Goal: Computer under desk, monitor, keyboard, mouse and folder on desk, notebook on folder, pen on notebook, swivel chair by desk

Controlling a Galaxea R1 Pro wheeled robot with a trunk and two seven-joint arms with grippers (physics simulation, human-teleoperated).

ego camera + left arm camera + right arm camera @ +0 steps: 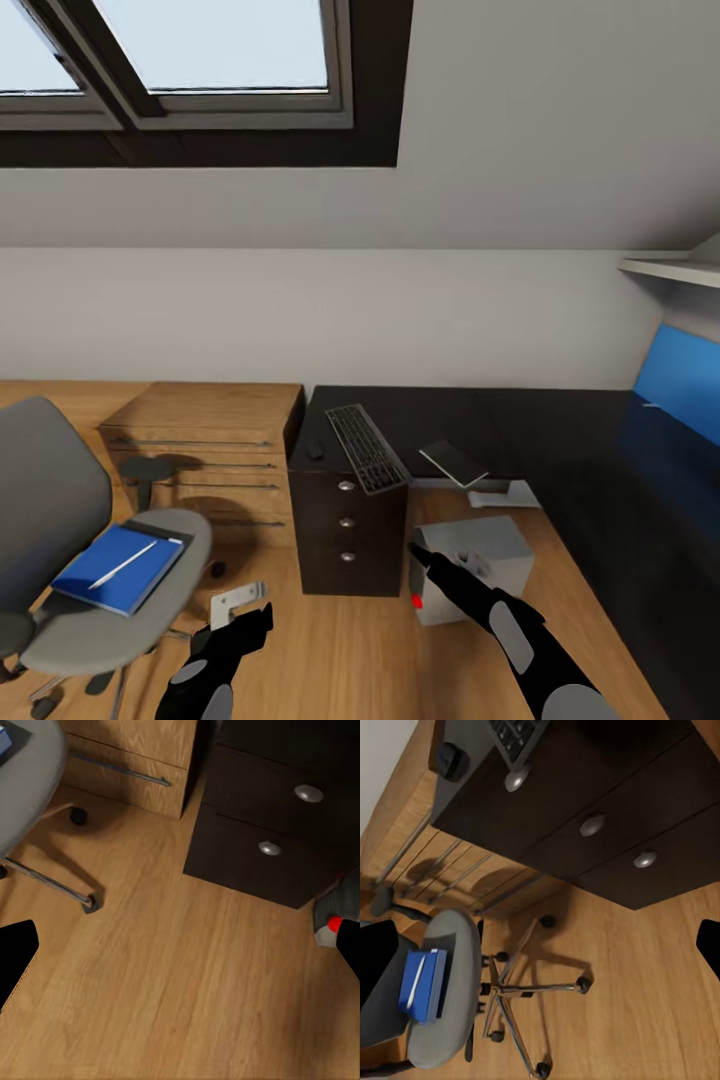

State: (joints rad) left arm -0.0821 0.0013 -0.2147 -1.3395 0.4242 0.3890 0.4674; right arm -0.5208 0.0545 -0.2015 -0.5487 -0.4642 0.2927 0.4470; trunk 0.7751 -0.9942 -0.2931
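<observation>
You had both arms low over the wood floor, between the swivel chair and the dark drawer unit. The left tool hung just beside the seat's front edge; the right tool pointed at the computer, which sat on the floor tucked partly beneath the tabletop. For either tool, I could not tell from these views whether the fingers stood apart or together.

The step in hand looked to me like fetching the stack from the chair. The blue folder lay flat on the seat with the pen resting across it, and a dark edge behind it was probably the notebook, though that was hard to confirm. A good approach would have been to take the pen off first, since it would likely roll away if you tilted the folder. Then you should have come at the folder from its free edge overhanging toward the seat front, keeping it level.

On the tabletop, the keyboard lay askew over the drawer unit, the mouse just beside it, and the monitor stood at the right end. It was already upright. Behind ran a pale sloped wall with a skylight, and a light wooden dresser stood beside the drawers.
</observation>
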